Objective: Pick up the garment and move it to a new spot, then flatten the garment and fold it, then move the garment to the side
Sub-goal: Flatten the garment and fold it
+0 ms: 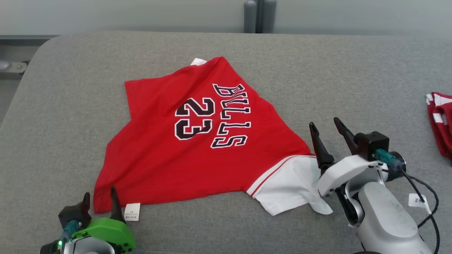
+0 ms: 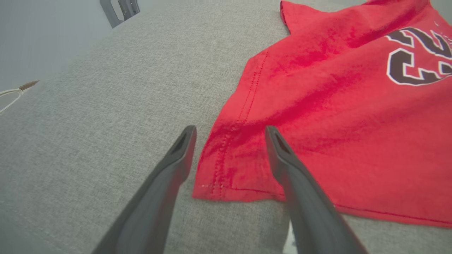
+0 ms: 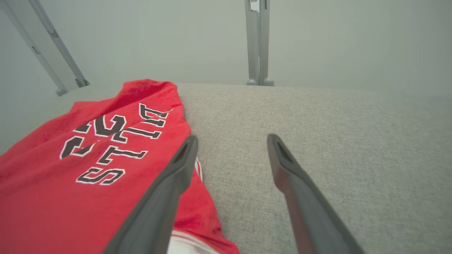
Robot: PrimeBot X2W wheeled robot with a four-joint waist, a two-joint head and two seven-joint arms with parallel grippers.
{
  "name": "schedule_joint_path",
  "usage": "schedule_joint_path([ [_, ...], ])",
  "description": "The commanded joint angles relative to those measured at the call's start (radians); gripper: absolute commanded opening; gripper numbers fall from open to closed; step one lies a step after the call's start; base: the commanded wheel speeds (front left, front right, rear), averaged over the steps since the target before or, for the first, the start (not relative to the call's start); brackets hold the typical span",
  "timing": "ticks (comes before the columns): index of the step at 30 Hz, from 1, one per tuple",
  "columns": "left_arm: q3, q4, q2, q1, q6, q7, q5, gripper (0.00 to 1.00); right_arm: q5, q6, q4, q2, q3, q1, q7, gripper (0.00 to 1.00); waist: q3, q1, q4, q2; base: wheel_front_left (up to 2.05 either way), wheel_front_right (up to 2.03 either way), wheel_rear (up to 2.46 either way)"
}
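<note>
Nr edge, L end of table (grey woven cover): L gripper sits low, green housing behind it. Its fingers are spread wide w/ nothing clamped btwn them. In the L wrist view the tips straddle the stitched hem corner of the jersey. Can't tell if they touch the cloth.

Care label, white, lies on the table just beside that corner, right of the L fingers.

Nr edge, R of centre: R gripper is also wide open and holds nothing. Its fingers point toward the far edge, just beside the jersey's R side. White panel w/ red piping spreads out below the red body. The R wrist covers the panel's R edge in the head view.

Mid-table: jersey is red, lying mostly flat w/ some ripples. "BULLS" and "23" are in black w/ white outline, and the print reads sideways from the head view. A small white bit peeks out at its far corner.

R edge of table, well apart from the jersey: second garment, red w/ white stripes, bunched and cut off by the frame.

Beyond far edge: grey upright post against a pale wall.
</note>
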Motion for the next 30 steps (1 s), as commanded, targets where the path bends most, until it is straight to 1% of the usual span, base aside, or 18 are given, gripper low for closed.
schedule_joint_path([
  [1, -0.021, -0.005, 0.0, -0.02, -0.01, 0.002, -0.006, 1.0, 0.017, -0.002, 0.038, -0.012, 0.023, -0.029, 0.0, 1.0, 0.043, 0.0, 0.063, 0.0, 0.0, 0.0, 0.0],
  [2, -0.039, -0.01, -0.001, -0.024, -0.011, 0.002, -0.018, 1.0, 0.028, -0.002, 0.072, -0.019, 0.045, -0.052, 0.0, 1.0, 0.049, 0.0, 0.078, 0.0, 0.0, 0.0, 0.0],
  [3, -0.039, -0.01, -0.001, -0.024, -0.011, 0.002, -0.018, 1.0, 0.028, -0.002, 0.072, -0.019, 0.045, -0.052, 0.0, 1.0, 0.049, 0.0, 0.078, 0.0, 0.0, 0.0, 0.0],
  [4, -0.062, -0.015, 0.0, -0.03, -0.013, 0.002, -0.028, 1.0, 0.05, -0.002, 0.105, -0.022, 0.062, -0.072, -0.001, 1.0, 0.057, 0.0, 0.096, 0.0, 0.0, 0.0, 0.0],
  [7, -0.113, -0.031, 0.001, -0.034, 0.001, 0.002, -0.061, 1.0, 0.08, -0.002, 0.179, -0.035, 0.111, -0.13, -0.001, 1.0, 0.073, 0.0, 0.14, 0.0, 0.0, 0.0, 0.0],
  [11, -0.166, -0.05, 0.001, -0.028, 0.019, 0.002, -0.091, 1.0, 0.102, -0.002, 0.257, -0.049, 0.138, -0.185, 0.0, 1.0, 0.084, 0.0, 0.185, 0.0, 0.0, 0.0, 0.0],
  [16, -0.2, -0.086, 0.0, -0.022, 0.033, 0.002, -0.11, 1.0, 0.107, -0.002, 0.344, -0.055, 0.161, -0.234, -0.001, 1.0, 0.094, 0.0, 0.22, 0.0, 0.0, 0.0, 0.0],
  [17, -0.205, -0.093, 0.0, -0.02, 0.036, 0.002, -0.113, 1.0, 0.108, -0.002, 0.36, -0.054, 0.163, -0.24, -0.001, 0.96, 0.095, 0.0, 0.224, 0.0, 0.0, 0.0, 0.0],
  [18, -0.208, -0.097, 0.0, -0.018, 0.036, 0.002, -0.115, 1.0, 0.111, -0.002, 0.37, -0.053, 0.164, -0.247, -0.001, 0.64, 0.096, 0.0, 0.226, 0.0, 0.0, 0.0, 0.0],
  [19, -0.213, -0.101, 0.0, -0.016, 0.038, 0.002, -0.118, 1.0, 0.113, -0.002, 0.382, -0.053, 0.166, -0.253, 0.0, 0.36, 0.097, 0.0, 0.228, 0.0, 0.0, 0.0, 0.0],
  [20, -0.216, -0.103, 0.0, -0.015, 0.039, 0.002, -0.12, 1.0, 0.115, -0.002, 0.389, -0.052, 0.168, -0.258, -0.001, 0.0, 0.098, 0.0, 0.23, 0.0, 0.0, 0.0, 0.0],
  [25, -0.227, -0.106, 0.0, -0.009, 0.045, 0.002, -0.131, 1.0, 0.122, -0.002, 0.382, -0.046, 0.194, -0.265, -0.001, 0.0, 0.094, 0.0, 0.223, 0.0, 0.0, 0.0, 0.0],
  [30, -0.235, -0.108, 0.0, -0.012, 0.041, 0.002, -0.128, 1.0, 0.115, -0.001, 0.298, -0.04, 0.233, -0.263, 0.0, 0.0, 0.087, 0.0, 0.208, 0.0, 0.0, 0.0, 0.0],
])
